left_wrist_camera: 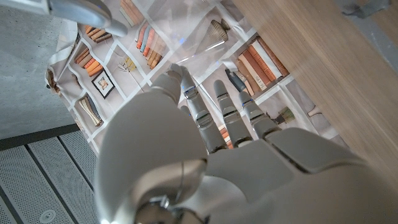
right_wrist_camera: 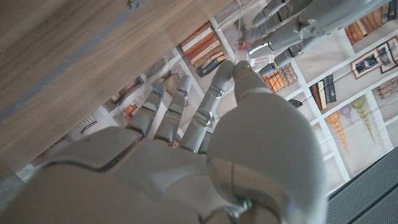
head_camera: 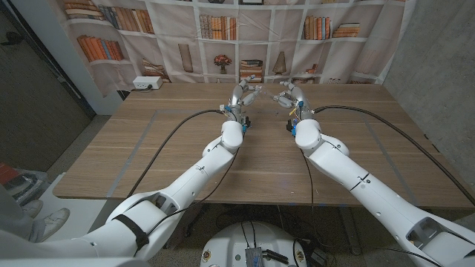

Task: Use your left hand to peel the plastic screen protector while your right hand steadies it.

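Both hands are raised close together over the far middle of the wooden table (head_camera: 148, 148). My left hand (head_camera: 247, 95) and right hand (head_camera: 289, 96) face each other with fingertips nearly meeting. The screen protector (left_wrist_camera: 193, 34) is a clear, glinting sheet just beyond my left hand's (left_wrist_camera: 211, 124) fingertips, where part of the right hand (left_wrist_camera: 87, 12) also shows. In the right wrist view, the left hand (right_wrist_camera: 292, 25) pinches a small clear piece of the screen protector (right_wrist_camera: 258, 56) against my right hand's (right_wrist_camera: 205, 124) fingertips. In the head view the sheet is too clear to make out.
A white power box (head_camera: 146, 84) sits at the table's far left edge. A curtain printed with bookshelves (head_camera: 223, 30) hangs right behind the table. Faint tape lines (head_camera: 156, 119) mark the tabletop. A person's shoe (head_camera: 44, 222) shows on the floor at the left.
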Robot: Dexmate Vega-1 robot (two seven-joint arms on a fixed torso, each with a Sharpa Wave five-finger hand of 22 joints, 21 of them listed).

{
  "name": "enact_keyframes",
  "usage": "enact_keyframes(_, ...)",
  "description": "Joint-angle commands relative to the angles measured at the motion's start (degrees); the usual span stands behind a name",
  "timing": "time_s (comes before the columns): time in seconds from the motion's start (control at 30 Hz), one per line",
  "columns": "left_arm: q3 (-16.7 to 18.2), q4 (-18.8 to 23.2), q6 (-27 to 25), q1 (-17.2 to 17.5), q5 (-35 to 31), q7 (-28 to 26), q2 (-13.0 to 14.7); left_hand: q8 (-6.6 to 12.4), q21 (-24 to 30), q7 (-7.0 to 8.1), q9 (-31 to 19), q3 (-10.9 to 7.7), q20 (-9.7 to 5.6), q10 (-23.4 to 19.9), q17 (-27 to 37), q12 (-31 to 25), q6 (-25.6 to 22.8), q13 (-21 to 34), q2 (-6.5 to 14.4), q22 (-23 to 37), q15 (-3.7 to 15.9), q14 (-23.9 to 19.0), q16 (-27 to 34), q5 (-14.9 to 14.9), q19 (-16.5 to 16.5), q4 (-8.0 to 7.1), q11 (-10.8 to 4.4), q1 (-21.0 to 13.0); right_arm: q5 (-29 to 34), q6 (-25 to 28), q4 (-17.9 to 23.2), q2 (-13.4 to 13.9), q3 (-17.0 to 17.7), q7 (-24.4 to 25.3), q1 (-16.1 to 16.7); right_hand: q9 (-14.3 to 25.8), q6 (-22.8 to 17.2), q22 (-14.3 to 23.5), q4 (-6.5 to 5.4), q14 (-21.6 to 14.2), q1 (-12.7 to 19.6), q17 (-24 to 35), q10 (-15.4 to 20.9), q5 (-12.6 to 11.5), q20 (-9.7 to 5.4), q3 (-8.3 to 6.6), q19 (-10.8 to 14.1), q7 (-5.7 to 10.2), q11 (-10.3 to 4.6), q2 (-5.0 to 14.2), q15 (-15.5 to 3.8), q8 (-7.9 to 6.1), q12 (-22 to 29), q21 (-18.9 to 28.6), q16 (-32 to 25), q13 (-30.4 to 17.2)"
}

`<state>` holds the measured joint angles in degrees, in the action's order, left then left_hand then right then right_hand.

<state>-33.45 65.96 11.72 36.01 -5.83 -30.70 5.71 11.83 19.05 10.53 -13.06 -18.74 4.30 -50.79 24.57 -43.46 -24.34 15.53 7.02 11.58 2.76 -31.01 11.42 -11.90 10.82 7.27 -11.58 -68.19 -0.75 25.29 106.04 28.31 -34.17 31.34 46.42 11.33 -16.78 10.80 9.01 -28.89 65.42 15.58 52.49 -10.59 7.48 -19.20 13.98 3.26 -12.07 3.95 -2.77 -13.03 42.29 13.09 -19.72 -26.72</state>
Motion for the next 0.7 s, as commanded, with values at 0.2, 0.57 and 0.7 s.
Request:
enact_keyframes(0.2,0.23,3.74,-2.15,1.83,0.04,0.53,1.40,0.10,-0.13,0.16,-0.18,-0.17,-0.04,0.08,0.31,-0.38,0.18,0.09,0.11,0.27,10.20,0.00,-0.03,-0.37,-0.20,-0.09,-0.37,0.26,2.87,3.28,-2.31,-0.43,-0.44,1.82,-1.13,0.19,-0.40,0.09,-0.05,-0.55,0.48,0.11,-0.14,-0.13,0.07,0.13,-0.15,-0.10,-0.06,0.38,-9.77,-0.02,0.27,-0.36,-0.23,-0.22)
enact_keyframes(0.57,0.14,4.34,-2.53,2.27,0.38,0.98,1.59,0.04,-0.16,0.09,-0.19,-0.22,-0.01,0.23,0.30,-0.48,0.43,-0.07,0.07,0.27,10.20,0.08,-0.07,-0.38,-0.22,-0.03,-0.36,0.25,3.03,2.95,-2.38,-0.95,-0.57,2.03,-0.92,0.20,-0.68,0.08,-0.08,-0.63,0.49,0.10,-0.02,-0.20,0.14,0.17,-0.18,-0.03,-0.05,0.37,-9.62,-0.05,0.25,-0.40,-0.17,-0.36)
enact_keyframes(0.7,0.06,4.19,-2.31,2.33,0.32,0.66,1.39,0.06,-0.15,0.12,-0.19,-0.21,-0.02,0.24,0.30,-0.54,0.42,-0.09,0.06,0.27,10.16,0.08,-0.07,-0.38,-0.18,-0.05,-0.35,0.30,3.31,2.59,-1.74,-0.79,-0.87,1.93,-0.57,0.21,-0.74,0.08,-0.10,-0.66,0.46,0.08,-0.01,-0.21,0.22,0.15,-0.19,-0.03,-0.05,0.39,-9.57,-0.06,0.25,-0.41,-0.14,-0.38)
